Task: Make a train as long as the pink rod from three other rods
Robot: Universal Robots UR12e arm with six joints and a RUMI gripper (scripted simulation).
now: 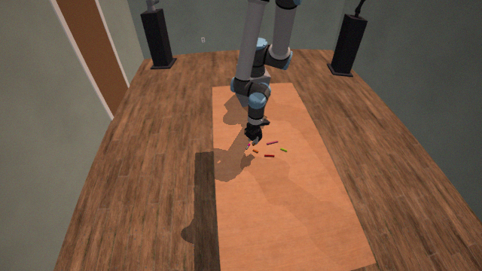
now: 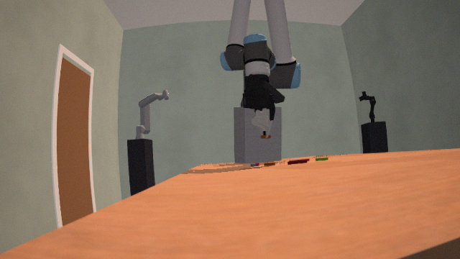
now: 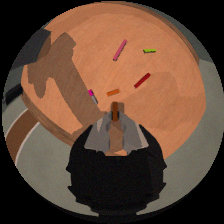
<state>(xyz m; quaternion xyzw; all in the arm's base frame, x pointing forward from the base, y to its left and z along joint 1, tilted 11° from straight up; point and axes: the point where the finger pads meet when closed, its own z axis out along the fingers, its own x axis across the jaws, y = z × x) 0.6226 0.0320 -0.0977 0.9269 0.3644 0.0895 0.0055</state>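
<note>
Tool (image 2: 265, 134) nearly closed, gripping an orange rod (image 2: 265, 137) aloft.

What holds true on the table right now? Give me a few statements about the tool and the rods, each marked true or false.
1. The tool is shut on an orange rod, held clear above the table. True.
2. A second orange rod lies flat on the table. True.
3. The red rod lies end to end against the pink rod. False: they lie apart, with bare table between them.
4. The lime rod is between the tool's fingers. False: it lies on the table, off to one side of the pink rod.
</note>
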